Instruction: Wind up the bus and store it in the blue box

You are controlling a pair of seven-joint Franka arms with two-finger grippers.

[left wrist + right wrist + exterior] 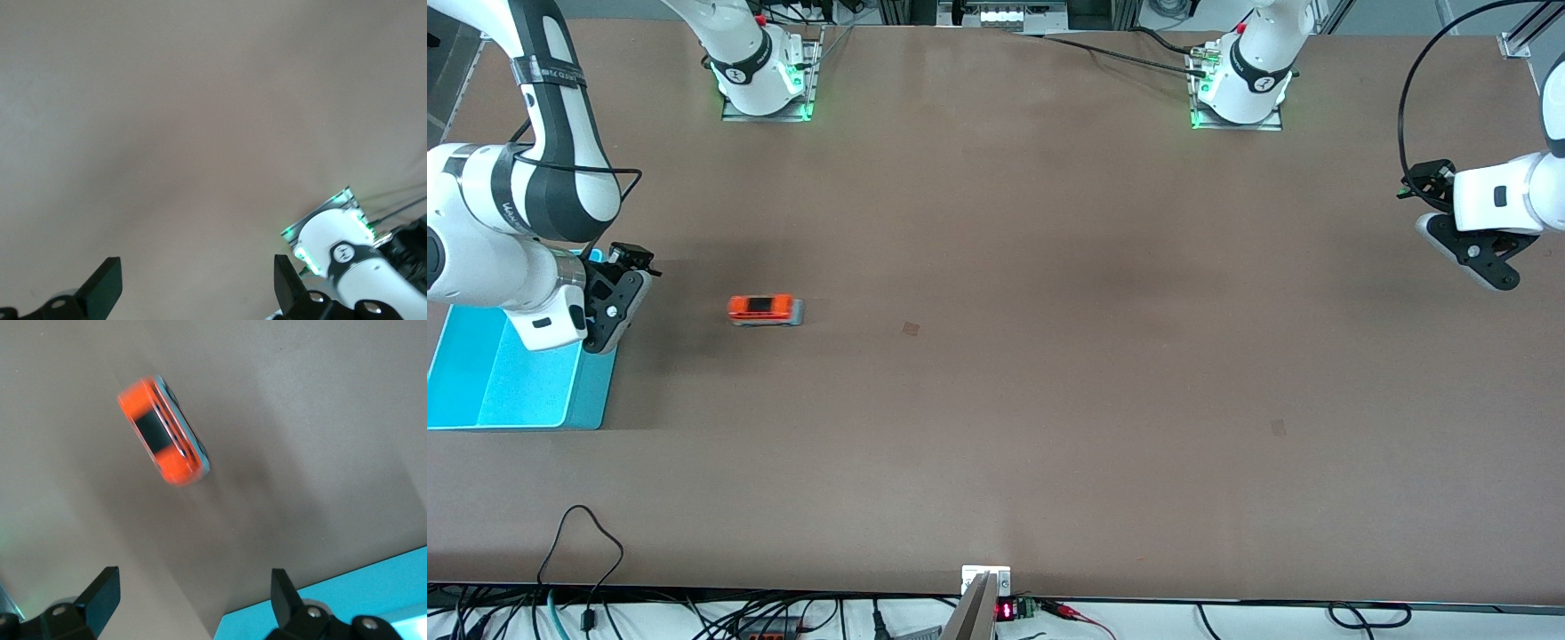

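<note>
Bus (765, 310) on desk (1049, 373), near blue box (516, 382), toward right arm's end

Right pincer (618, 307) wide, empty, over box edge

Left pincer (1472, 253) wide, empty, waits well apart from box

Risk: bus looks blurred, maybe rolling; grasp could miss or nudge it away

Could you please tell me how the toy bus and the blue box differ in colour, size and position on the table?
The bus is orange with dark windows; the blue box is plain cyan. The bus is much smaller than the box. The bus stands on open table, while the box sits at the right arm's end, partly under the right tool. Both rest on the brown table, untouched.
</note>
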